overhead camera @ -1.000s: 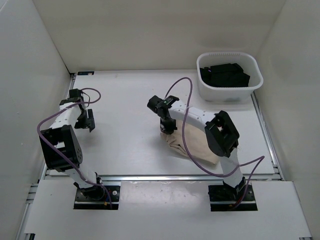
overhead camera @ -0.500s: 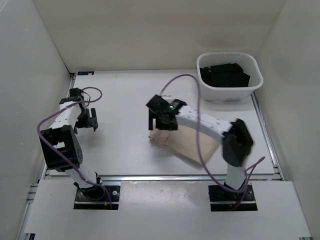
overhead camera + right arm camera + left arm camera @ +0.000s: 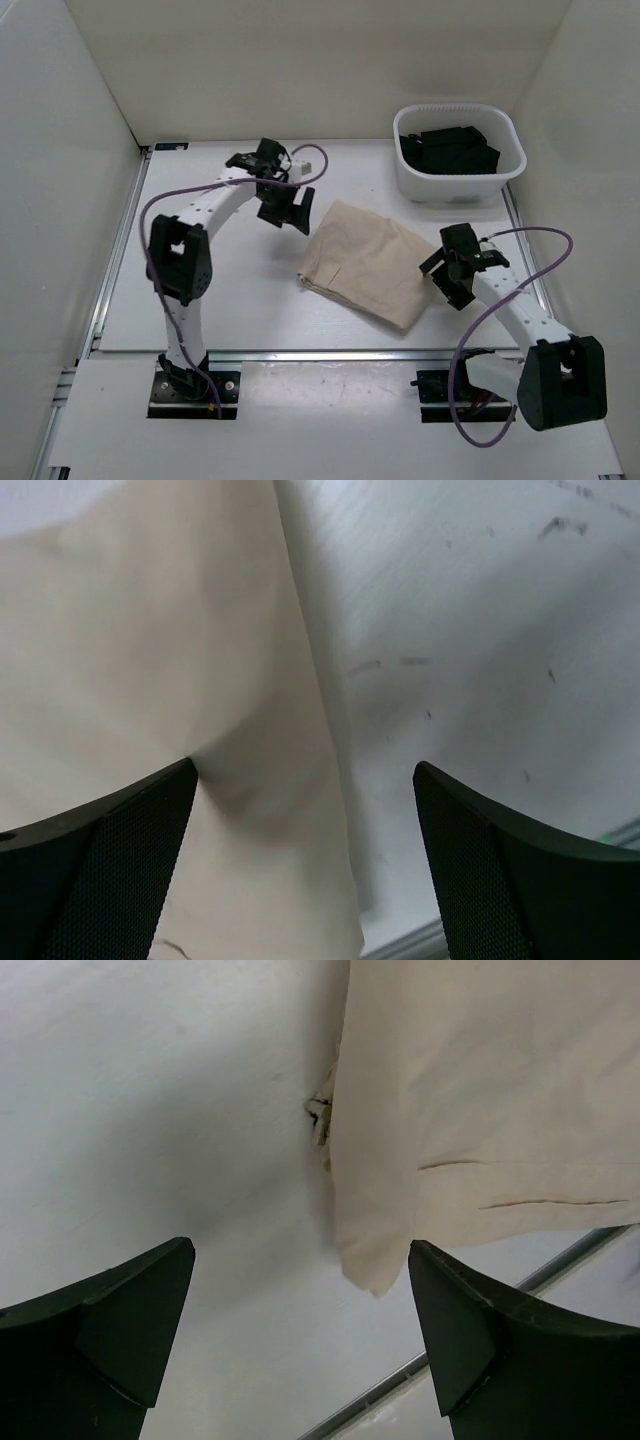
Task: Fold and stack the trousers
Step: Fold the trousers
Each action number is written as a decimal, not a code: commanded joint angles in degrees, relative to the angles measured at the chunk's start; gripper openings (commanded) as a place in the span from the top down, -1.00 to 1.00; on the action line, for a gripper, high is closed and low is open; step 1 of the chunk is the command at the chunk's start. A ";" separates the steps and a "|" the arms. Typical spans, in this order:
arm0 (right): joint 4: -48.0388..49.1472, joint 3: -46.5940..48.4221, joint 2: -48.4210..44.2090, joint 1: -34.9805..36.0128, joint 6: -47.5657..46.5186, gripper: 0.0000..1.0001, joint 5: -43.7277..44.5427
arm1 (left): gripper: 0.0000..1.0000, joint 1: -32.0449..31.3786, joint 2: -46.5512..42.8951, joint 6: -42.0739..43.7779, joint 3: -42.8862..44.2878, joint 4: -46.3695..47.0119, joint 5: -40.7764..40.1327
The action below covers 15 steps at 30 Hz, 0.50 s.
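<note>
Trousers (image 3: 365, 262) folded flat — left fingers (image 3: 297, 221), right fingers (image 3: 458, 293) flanking.

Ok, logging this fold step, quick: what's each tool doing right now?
Left tool: open, holding nothing.
Right tool: open, holding nothing.

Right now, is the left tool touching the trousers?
Apart. The top view shows bare table between the open left tool and the trousers.
</note>
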 commanded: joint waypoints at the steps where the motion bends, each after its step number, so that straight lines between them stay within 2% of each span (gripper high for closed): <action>1: 10.06 0.37 2.90 -6.67 -4.86 -0.86 -5.76 | -1.00 -0.01 5.37 -0.01 2.70 -1.43 3.95; 4: 17.09 -1.99 6.32 -11.17 -7.31 -0.86 -7.85 | -1.00 -1.51 8.37 -0.01 3.23 -0.90 5.80; 6: 19.91 -2.53 9.84 -14.24 -9.42 -0.71 -13.80 | -0.97 -2.91 9.08 -0.01 1.22 -0.28 7.29; 7: 22.36 -2.53 13.78 -14.25 -10.64 -0.62 -15.50 | -0.82 -2.92 9.08 -0.01 -0.79 0.24 8.95; 8: 22.99 -1.48 15.73 -14.25 -13.09 -0.39 -16.64 | -0.75 -2.92 8.56 -0.01 -1.86 0.25 9.58; 11: 24.66 3.17 22.24 -12.77 -16.97 -0.09 -19.63 | -0.59 -2.92 5.75 -0.01 -6.16 0.95 7.57; 12: 24.67 4.49 23.56 -11.72 -19.07 0.09 -20.34 | -0.57 -2.92 3.30 -0.01 -7.31 1.56 6.69; 15: 28.18 9.33 28.13 -9.69 -22.15 0.37 -24.81 | -0.57 -2.12 -1.37 -0.01 -12.66 1.56 6.68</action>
